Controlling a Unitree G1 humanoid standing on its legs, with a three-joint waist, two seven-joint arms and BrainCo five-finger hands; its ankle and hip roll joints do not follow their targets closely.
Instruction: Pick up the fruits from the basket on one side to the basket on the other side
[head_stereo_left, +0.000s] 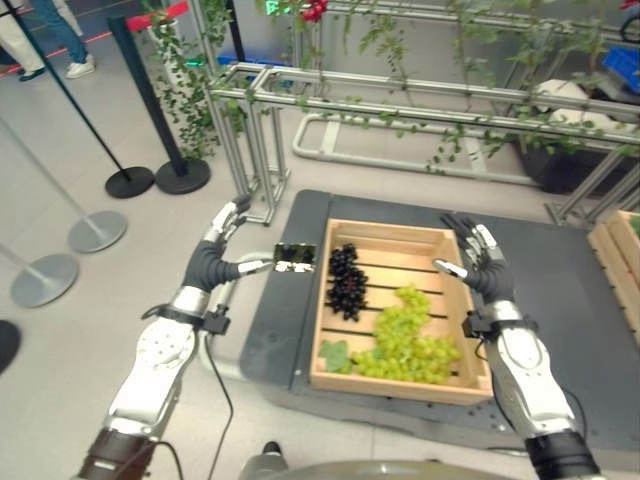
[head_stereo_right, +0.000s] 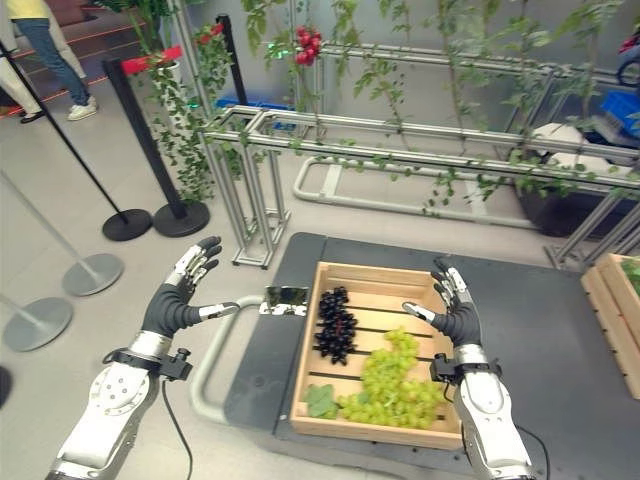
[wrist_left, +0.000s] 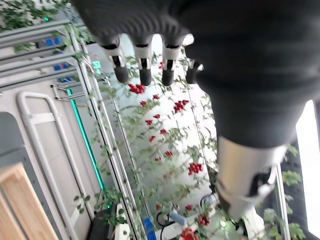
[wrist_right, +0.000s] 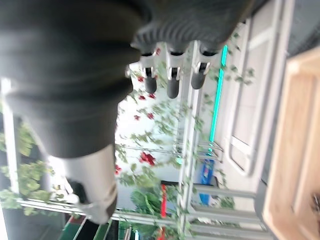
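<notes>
A wooden slatted crate (head_stereo_left: 395, 237) sits on a dark platform in front of me. Inside lie a bunch of dark grapes (head_stereo_left: 346, 280), a large bunch of green grapes (head_stereo_left: 407, 340) and a green leaf (head_stereo_left: 335, 355). My left hand (head_stereo_left: 213, 258) hovers open to the left of the crate, over the floor beside the platform, holding nothing. My right hand (head_stereo_left: 480, 262) is raised open above the crate's right rim, fingers straight and empty. A second wooden crate (head_stereo_left: 622, 255) stands at the far right edge. In the wrist views the fingers (wrist_left: 142, 60) and fingers (wrist_right: 172, 70) point straight out.
A metal frame with vines (head_stereo_left: 420, 100) runs behind the platform (head_stereo_left: 560, 290). Stanchion posts with round bases (head_stereo_left: 130, 180) stand on the floor to the left. A small shiny plate (head_stereo_left: 295, 257) is fixed at the platform's left edge. A person's legs (head_stereo_left: 50, 40) show at the far top left.
</notes>
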